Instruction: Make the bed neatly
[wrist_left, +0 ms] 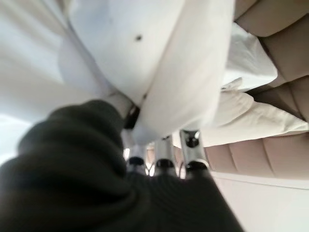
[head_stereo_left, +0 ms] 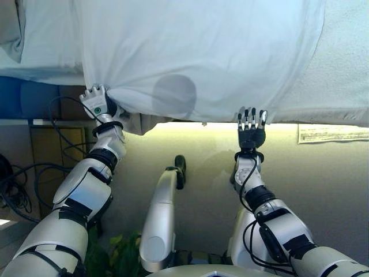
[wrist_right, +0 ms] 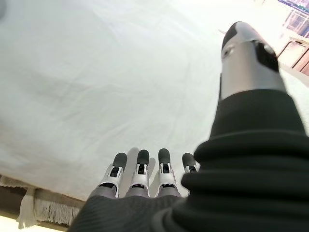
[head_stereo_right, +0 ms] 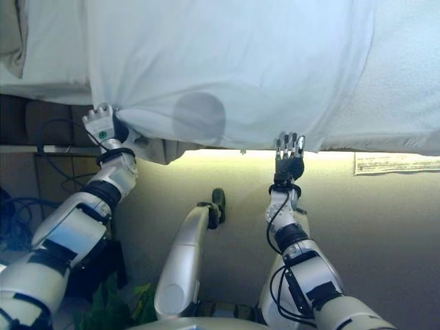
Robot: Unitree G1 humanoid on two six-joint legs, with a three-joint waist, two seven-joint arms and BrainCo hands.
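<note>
Left eye view: white sheet (head_stereo_left: pixel 196 52) spread over bed, near edge overhanging; left hand (head_stereo_left: pixel 97 103) bunches its near-left corner, right hand (head_stereo_left: pixel 251 128) at near edge, fingers straight. Left wrist view: fingers (wrist_left: pixel 191 145) curled into cloth fold. Right wrist view: straight fingers (wrist_right: pixel 140 170) on sheet, fringed edge (wrist_right: pixel 34 205) just below; holds nothing.

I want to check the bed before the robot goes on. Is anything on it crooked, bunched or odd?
Yes. The white cotton sheet is bunched at its near corner, where the left hand has cloth gathered in its curled fingers. A round grey patch marks the sheet near that edge; whether stain or shadow is unclear. The right hand hovers open beside the edge.
</note>
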